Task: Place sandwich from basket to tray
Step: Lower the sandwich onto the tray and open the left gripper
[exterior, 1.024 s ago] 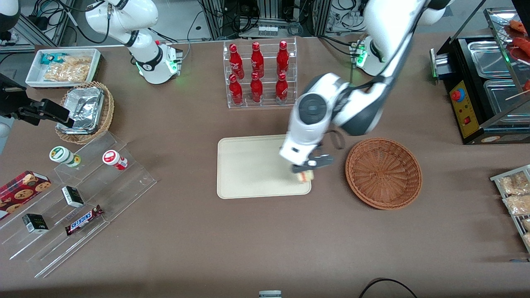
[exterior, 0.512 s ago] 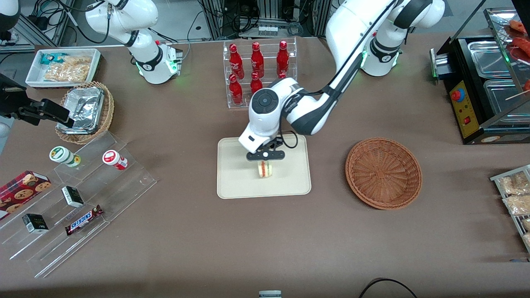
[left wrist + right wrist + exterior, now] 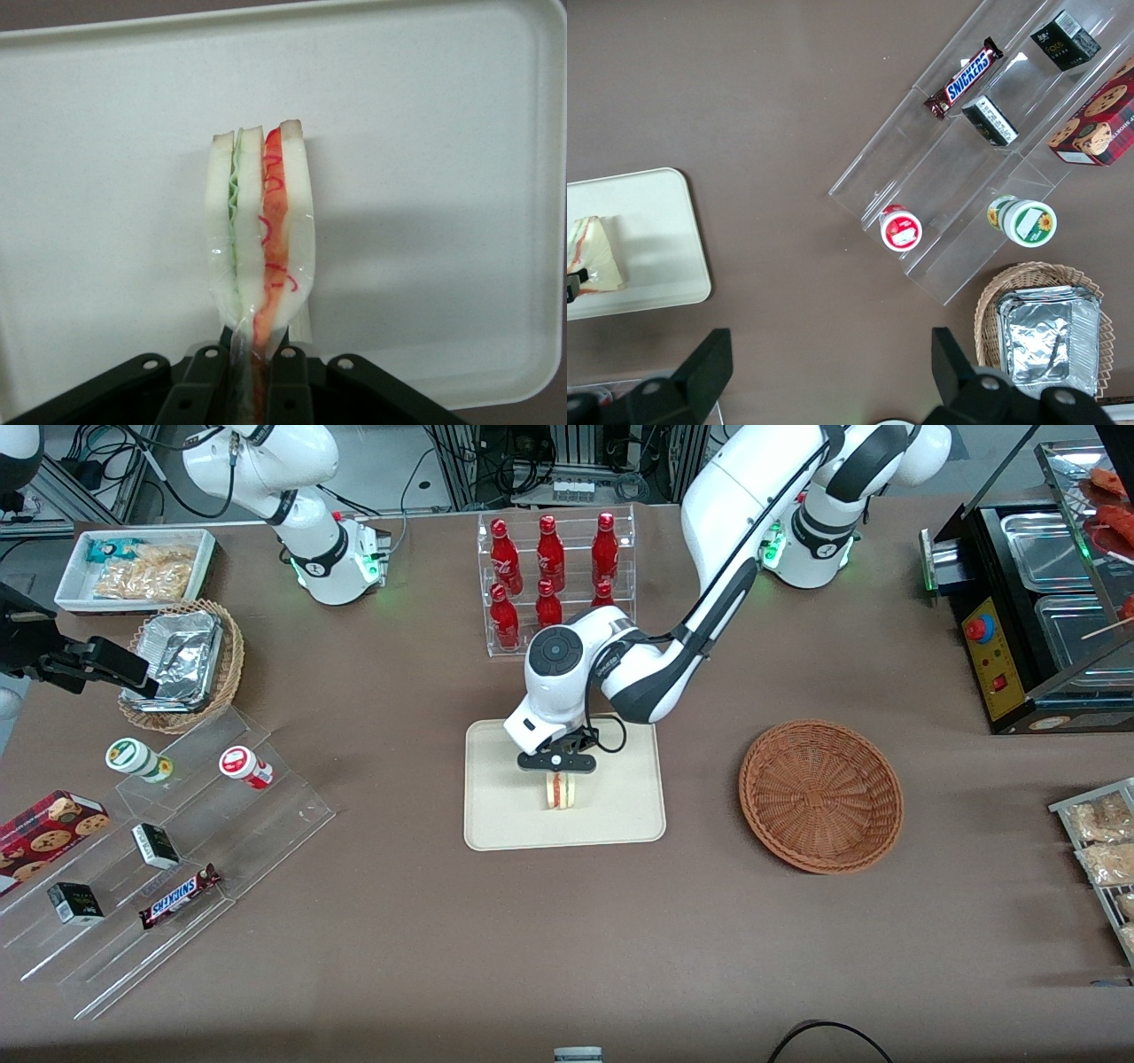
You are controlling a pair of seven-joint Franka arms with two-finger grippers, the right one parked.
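Sandwich [image 3: 560,790] was over the middle of the tray [image 3: 505,819], gripped on edge in the left arm's gripper [image 3: 556,771]. The wrist view showed the sandwich [image 3: 260,266] pinched at its narrow end between the fingers [image 3: 205,376], which were clenched on the wrapped wedge; the bread faces stood vertical and the red-orange and green filling layers ran straight away from the claw. The long axis of the wedge therefore lay in line with the gripper, pointing out over the tray surface [image 3: 425,177], with its wide crust end farthest from the fingers.

In the front view, the sandwich hung just below the gripper, farther from the front camera than the wrist. I could not tell whether its lower edge already touched the tray or hung slightly above it; a shadow in the wrist view lay close beside the wedge, which suggested it was low. The right wrist view showed the sandwich [image 3: 594,252] over the tray [image 3: 664,266], inside the rim.

The basket [image 3: 820,794] sat well apart, toward the working arm's end of the table, with nothing in it.

Judgement: the carry looked all but finished. The coming move turned on the wedge standing on its thin edge, so on release it would probably stay standing on that edge. The tray showed bare surface on both sides of it.
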